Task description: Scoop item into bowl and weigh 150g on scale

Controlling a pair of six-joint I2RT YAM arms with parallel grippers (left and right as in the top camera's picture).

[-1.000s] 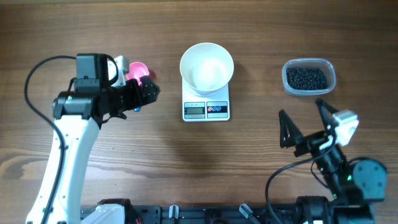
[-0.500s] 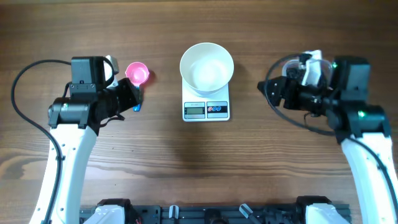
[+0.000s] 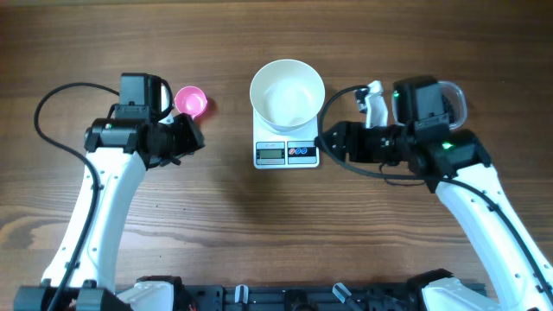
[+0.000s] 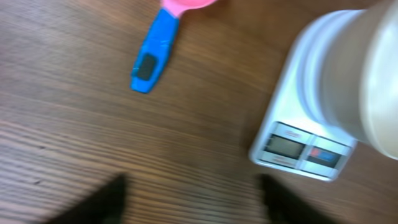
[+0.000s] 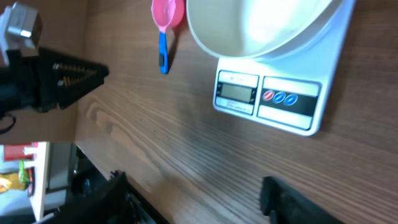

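The white bowl (image 3: pixel 287 93) stands on the small white scale (image 3: pixel 287 152) at the table's middle. It looks bare inside. A pink scoop (image 3: pixel 191 101) with a blue handle (image 4: pixel 151 59) lies left of the scale. My left gripper (image 3: pixel 197 136) hovers just below the scoop, pointing at the scale, open with only wood between its fingers (image 4: pixel 102 199). From the right, my right gripper (image 3: pixel 327 142) reaches the scale's right edge, open and holding nothing. Its view shows the bowl (image 5: pixel 261 25) and the scale (image 5: pixel 273 96). The item is hidden under my right arm.
A clear plastic tub's rim (image 3: pixel 455 97) peeks out behind the right arm's wrist. In the right wrist view the left arm's gripper (image 5: pixel 62 78) shows across the table. Bare wood lies in front of the scale.
The right arm has swung left from over the tub to the scale's right side. My left arm has come down slightly and now covers the scoop's handle in the overhead view.
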